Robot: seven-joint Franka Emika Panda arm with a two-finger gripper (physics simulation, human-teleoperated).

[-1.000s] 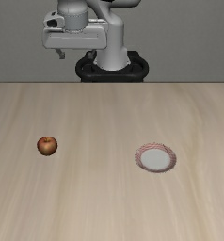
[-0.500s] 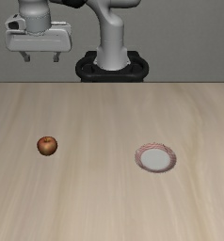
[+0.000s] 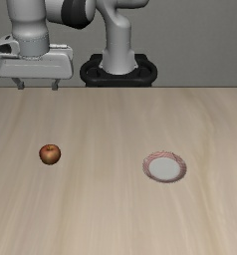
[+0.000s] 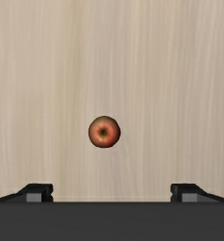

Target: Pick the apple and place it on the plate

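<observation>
A small red apple [image 3: 50, 153] lies on the wooden table at the exterior view's left. In the wrist view the apple [image 4: 104, 131] sits ahead of my fingertips, roughly centred between them. My gripper [image 3: 36, 86] hangs high above the table's far edge, above and behind the apple, open with nothing between its fingers [image 4: 36, 190]. A white plate with a reddish rim [image 3: 165, 166] rests on the table at the exterior view's right, well apart from the apple.
The robot's black base [image 3: 118, 71] stands behind the table's far edge. Light wood table surface [image 3: 111, 209] stretches between apple and plate and toward the front.
My hand has swung toward the exterior view's left and come lower, now above the apple's side of the table. Apple and plate have not moved.
</observation>
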